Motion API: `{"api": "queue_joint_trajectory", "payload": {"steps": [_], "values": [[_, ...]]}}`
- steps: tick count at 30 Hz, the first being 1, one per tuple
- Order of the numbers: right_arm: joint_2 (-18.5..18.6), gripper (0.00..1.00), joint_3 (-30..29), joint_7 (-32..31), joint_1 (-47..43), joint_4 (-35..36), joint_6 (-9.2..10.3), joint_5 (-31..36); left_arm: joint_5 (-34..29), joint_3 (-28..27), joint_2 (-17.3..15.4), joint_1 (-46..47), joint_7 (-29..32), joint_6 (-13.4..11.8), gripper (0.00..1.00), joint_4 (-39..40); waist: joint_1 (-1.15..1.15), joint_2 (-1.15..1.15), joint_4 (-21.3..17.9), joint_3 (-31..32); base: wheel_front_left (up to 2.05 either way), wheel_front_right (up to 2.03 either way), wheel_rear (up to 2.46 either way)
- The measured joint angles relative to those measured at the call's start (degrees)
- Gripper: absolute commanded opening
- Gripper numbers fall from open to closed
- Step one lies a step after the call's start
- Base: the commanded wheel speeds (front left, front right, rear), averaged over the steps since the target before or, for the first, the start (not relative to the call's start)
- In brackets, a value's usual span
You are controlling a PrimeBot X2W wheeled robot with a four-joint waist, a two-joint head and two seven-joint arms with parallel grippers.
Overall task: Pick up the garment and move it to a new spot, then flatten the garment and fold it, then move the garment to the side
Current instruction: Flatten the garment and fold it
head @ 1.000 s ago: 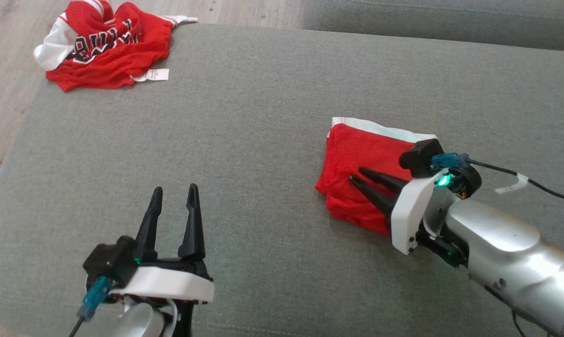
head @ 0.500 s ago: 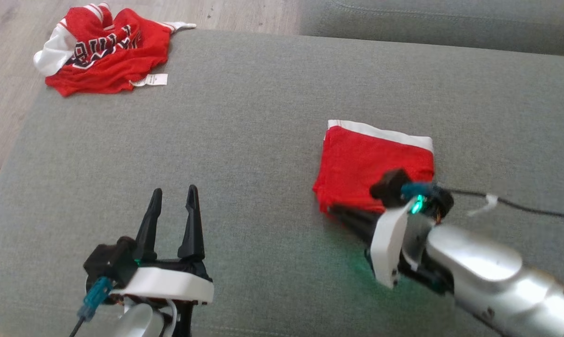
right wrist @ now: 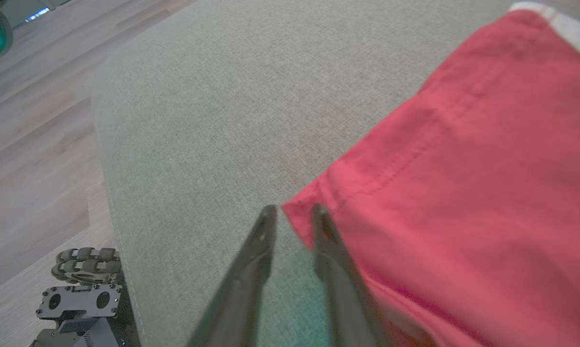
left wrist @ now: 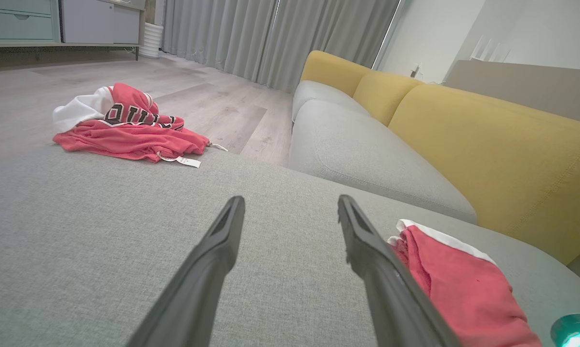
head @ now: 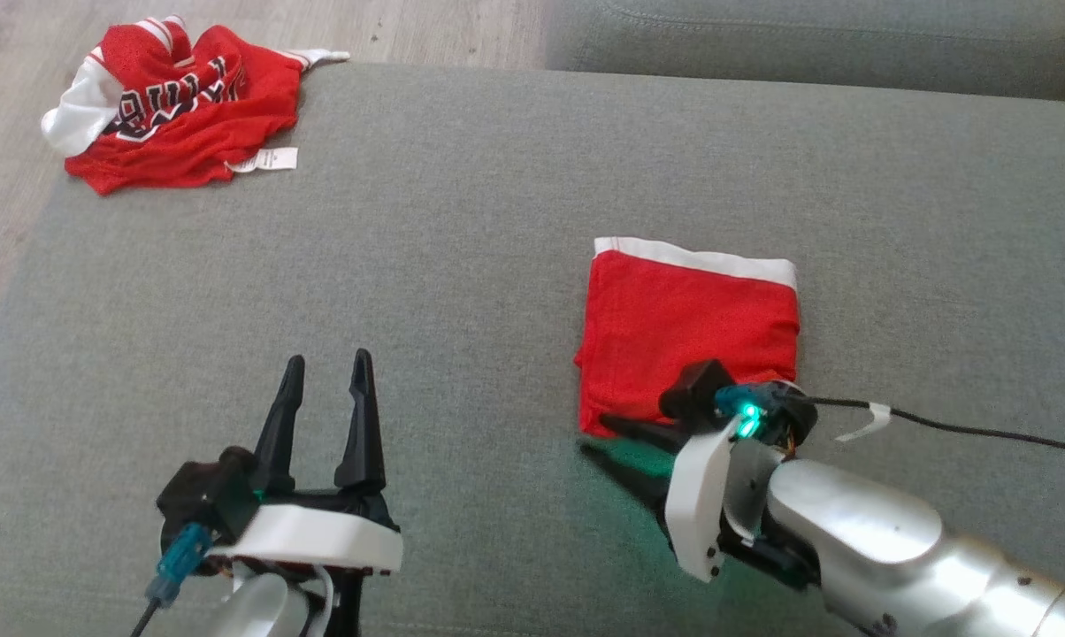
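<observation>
The garment [head: 687, 332], red with a white band along its far edge, lies folded into a flat square on the grey cushion [head: 453, 221]. It also appears at the right in the left wrist view [left wrist: 463, 289]. My right gripper [head: 595, 436] lies low on the cushion at the garment's near-left corner. In the right wrist view the garment [right wrist: 463, 168] ends in a corner just beyond the tips of the right gripper [right wrist: 292, 209], whose fingers stand slightly apart with bare cushion between them. My left gripper [head: 329, 358] rests at the lower left, open and empty [left wrist: 291, 199].
A crumpled red and white jersey [head: 165, 106] with lettering sits on the cushion's far-left corner [left wrist: 126, 130]. Wood floor [head: 2, 221] lies past the left edge. A second seat cushion [head: 807, 44] and yellow backrests [left wrist: 487, 144] bound the far side. The robot's wheeled base [right wrist: 83, 260] stands below.
My right gripper has drawn back off the top of the garment to its near-left corner. The garment now lies squarer and flatter. The left gripper has stayed put.
</observation>
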State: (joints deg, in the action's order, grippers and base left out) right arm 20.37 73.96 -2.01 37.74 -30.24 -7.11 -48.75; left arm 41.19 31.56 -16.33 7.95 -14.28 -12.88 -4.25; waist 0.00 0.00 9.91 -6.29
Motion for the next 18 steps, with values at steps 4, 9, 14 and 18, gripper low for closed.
{"api": "queue_joint_trajectory", "payload": {"steps": [4, 9, 14, 18], "values": [[-0.53, 1.0, 0.02, 0.85, -1.42, 0.01, 0.0, 0.45, 0.0, 0.01, -0.26, -0.03, 0.08, -0.23, 1.0, 0.0, 0.0, 0.0, -0.54, 0.71, 0.0, 0.0, 0.0], [-0.51, 1.0, 0.04, 5.71, -1.78, -0.05, 0.0, -0.16, 0.0, 0.01, -0.57, -0.06, 0.08, -0.23, 1.0, 0.04, 0.0, 0.0, -1.66, 1.98, 0.0, 0.0, 0.0], [-0.37, 1.0, -2.65, 12.73, -0.75, -2.32, 0.0, -2.5, 0.0, 0.01, -0.64, -0.06, 0.08, -0.21, 1.0, -0.02, 0.0, 0.0, -3.07, 3.81, 0.0, 0.0, 0.0], [-0.38, 1.0, -10.72, 15.49, -0.83, -6.58, 0.0, -2.54, 0.0, -0.03, -0.63, -0.09, 0.07, -0.21, 1.0, -1.22, -0.01, 0.0, -4.64, 5.44, 0.0, 0.0, 0.0]]}}
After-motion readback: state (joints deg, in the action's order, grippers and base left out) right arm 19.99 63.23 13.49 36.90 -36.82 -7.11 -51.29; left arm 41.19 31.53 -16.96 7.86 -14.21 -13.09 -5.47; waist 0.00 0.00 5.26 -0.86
